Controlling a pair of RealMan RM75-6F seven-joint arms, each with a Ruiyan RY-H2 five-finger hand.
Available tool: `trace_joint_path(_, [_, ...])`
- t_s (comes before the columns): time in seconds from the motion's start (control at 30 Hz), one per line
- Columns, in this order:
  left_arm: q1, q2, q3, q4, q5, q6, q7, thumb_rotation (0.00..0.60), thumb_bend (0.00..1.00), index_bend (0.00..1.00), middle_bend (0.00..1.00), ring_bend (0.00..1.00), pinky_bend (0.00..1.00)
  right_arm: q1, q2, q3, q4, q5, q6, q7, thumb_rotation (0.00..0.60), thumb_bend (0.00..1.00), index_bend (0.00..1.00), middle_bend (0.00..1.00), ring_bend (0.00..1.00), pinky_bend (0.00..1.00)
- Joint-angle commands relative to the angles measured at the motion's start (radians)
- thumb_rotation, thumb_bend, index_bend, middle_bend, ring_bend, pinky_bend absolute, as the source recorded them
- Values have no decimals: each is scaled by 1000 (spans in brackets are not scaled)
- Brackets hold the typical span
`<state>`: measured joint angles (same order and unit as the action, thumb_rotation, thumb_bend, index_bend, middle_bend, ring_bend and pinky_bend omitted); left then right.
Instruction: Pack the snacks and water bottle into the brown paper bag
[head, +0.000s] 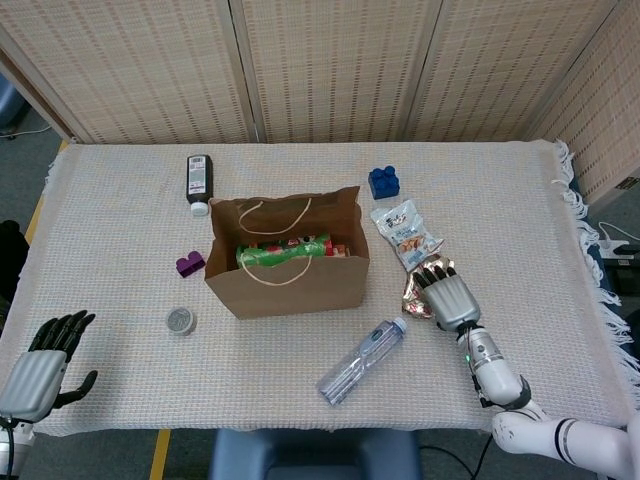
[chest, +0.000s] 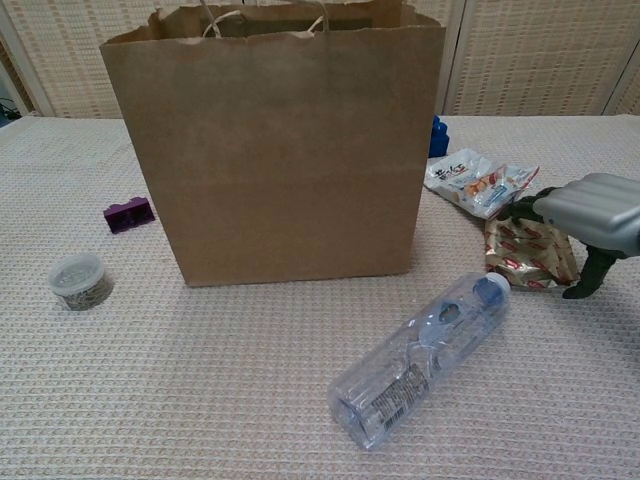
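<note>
The right hand (head: 449, 297) has come down spread and empty on the foil snack packet (chest: 528, 255); best press down flat, then pinch its crinkled edge firmly.

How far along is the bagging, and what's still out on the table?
Partly done: the brown paper bag already holds green and red packs. In hand: the right robot hand is on the gold snack pouch, grip unconfirmed. Left: the white snack packet, the water bottle, the dark bottle, the blue and purple blocks and the small round container.
</note>
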<state>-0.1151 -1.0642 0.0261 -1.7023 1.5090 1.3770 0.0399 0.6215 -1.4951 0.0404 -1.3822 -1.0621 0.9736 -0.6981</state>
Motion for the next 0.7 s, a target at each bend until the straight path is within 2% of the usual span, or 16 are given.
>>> trace_joint_path(0.03, [0, 0, 0, 0, 1, 1, -2, 600, 368, 0, 0, 0, 44, 7, -24, 5, 21, -2, -1, 3, 600, 6, 174, 179, 154, 268])
trace_joint_path(0.1, [1, 1, -1, 0, 1, 4, -6, 600, 368, 0, 0, 0, 44, 9, -37, 5, 33, -6, 1, -1, 600, 64, 205, 201, 181, 296])
trace_joint_path(0.13, [1, 3, -2, 0, 1, 5, -9, 600, 369, 0, 0, 0, 44, 10, -44, 4, 38, -11, 3, -1, 600, 130, 230, 221, 205, 320])
trace_joint_path(0.17, [1, 4, -2, 0, 1, 6, -12, 600, 369, 0, 0, 0, 44, 10, -48, 3, 42, -16, 4, 0, 600, 218, 278, 255, 245, 358])
trace_joint_path(0.27, [2, 7, -2, -1, 3, 7, -19, 600, 368, 0, 0, 0, 44, 9, -55, -3, 49, -43, 10, 15, 600, 383, 440, 367, 369, 486])
trace_joint_path(0.37, [2, 8, -1, -2, 7, 9, -22, 600, 368, 0, 0, 0, 44, 5, -52, -12, 47, -83, 20, 42, 600, 488, 582, 467, 474, 596])
trace_joint_path(0.47, [3, 9, 0, -3, 11, 12, -24, 600, 368, 0, 0, 0, 43, -2, -34, -17, 28, -118, 29, 82, 600, 534, 649, 516, 518, 650])
trace_joint_path(0.6, [3, 9, 0, -3, 12, 13, -25, 600, 368, 0, 0, 0, 44, -6, -19, -18, 13, -135, 35, 103, 600, 549, 668, 529, 528, 657])
trace_joint_path(0.7, [4, 11, 0, -5, 13, 16, -27, 600, 368, 0, 0, 0, 44, -39, 67, -9, -87, -199, 98, 221, 600, 552, 680, 537, 537, 683])
